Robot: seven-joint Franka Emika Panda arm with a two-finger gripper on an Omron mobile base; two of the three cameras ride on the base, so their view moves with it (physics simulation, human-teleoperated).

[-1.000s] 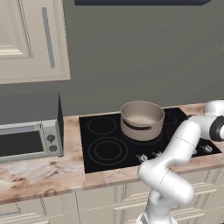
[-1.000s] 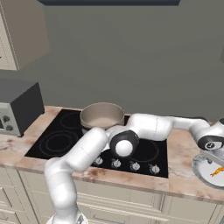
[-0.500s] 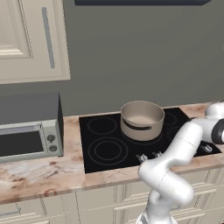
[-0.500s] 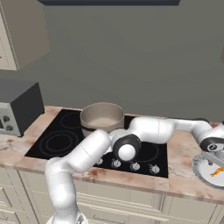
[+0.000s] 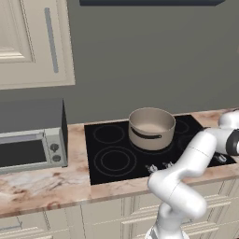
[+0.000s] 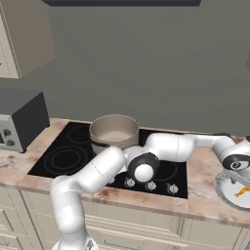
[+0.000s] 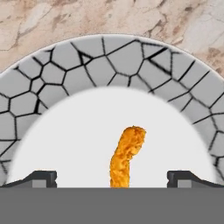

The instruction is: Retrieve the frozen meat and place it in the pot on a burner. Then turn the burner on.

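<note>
Marble countertop is carrying a mosaic-rimmed plate; above it, the gripper is hovering wide open, straddling the orange meat for grasping.

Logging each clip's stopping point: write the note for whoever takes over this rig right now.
Gripper: open, holding nothing, poised over the orange piece of meat on the plate, one fingertip on each side.
Plate sits on the counter right of the cooktop.
Pot stands on a rear burner and looks empty.
Done: gripper lined up over the meat.
Left: grasp meat, drop it in the pot, turn the burner knob.
</note>
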